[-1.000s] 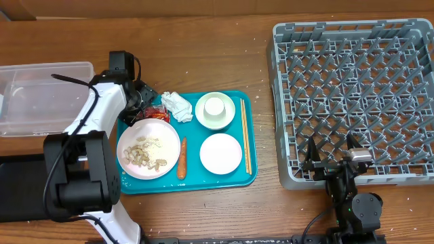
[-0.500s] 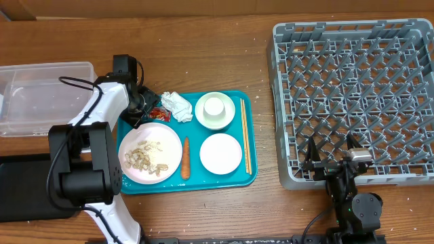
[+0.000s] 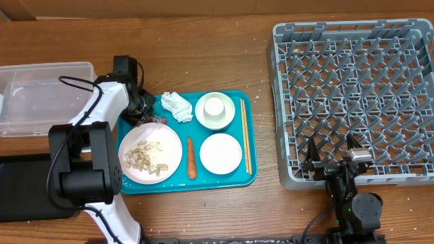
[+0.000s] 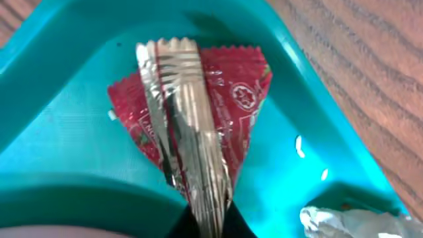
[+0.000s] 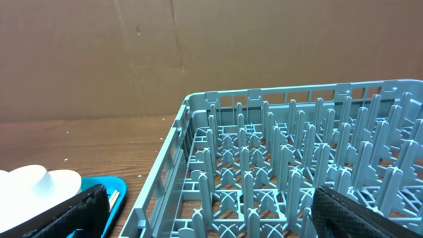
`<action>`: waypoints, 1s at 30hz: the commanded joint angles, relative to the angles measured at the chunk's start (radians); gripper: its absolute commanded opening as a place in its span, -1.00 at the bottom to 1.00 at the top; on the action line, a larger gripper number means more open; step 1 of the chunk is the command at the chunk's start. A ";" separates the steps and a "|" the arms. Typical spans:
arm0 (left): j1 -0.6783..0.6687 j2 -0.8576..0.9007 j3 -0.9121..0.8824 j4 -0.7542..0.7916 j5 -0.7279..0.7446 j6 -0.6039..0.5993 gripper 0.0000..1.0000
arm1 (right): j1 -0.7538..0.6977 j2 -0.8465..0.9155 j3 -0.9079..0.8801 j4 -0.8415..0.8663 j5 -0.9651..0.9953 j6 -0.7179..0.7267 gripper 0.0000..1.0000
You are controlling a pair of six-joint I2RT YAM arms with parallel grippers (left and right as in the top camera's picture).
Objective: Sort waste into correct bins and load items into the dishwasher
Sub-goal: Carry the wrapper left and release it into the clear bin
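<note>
At near edge, R gripper (image 3: pixel 331 152): fingers were spread wide, empty, by dish rack (image 3: pixel 352 88) near rim.
Black tray (image 3: pixel 17 190): sat at near-left corner.
Teal tray (image 3: pixel 224 179): mid table; open wood strip betw. it & rack.
L gripper (image 4: pixel 210 228): pinched red wrapper (image 4: pixel 198 112) by its silver seam, in tray's far-left corner, close to rim.
Tissue (image 3: pixel 176 106): just R of wrapper, beside bowl (image 3: pixel 215 110).
Clear tub (image 3: pixel 41 95): far left, apart from tray edge.
</note>
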 commanded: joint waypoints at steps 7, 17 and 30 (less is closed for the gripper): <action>0.005 -0.135 0.195 -0.171 -0.053 0.051 -0.92 | -0.006 -0.007 -0.010 0.003 0.006 0.000 1.00; 0.042 -0.294 0.317 -0.219 -0.341 0.064 -0.83 | -0.006 -0.007 -0.010 0.003 0.006 0.000 1.00; 0.319 -0.177 0.317 -0.113 -0.492 0.062 -0.38 | -0.006 -0.007 -0.010 0.003 0.006 0.000 1.00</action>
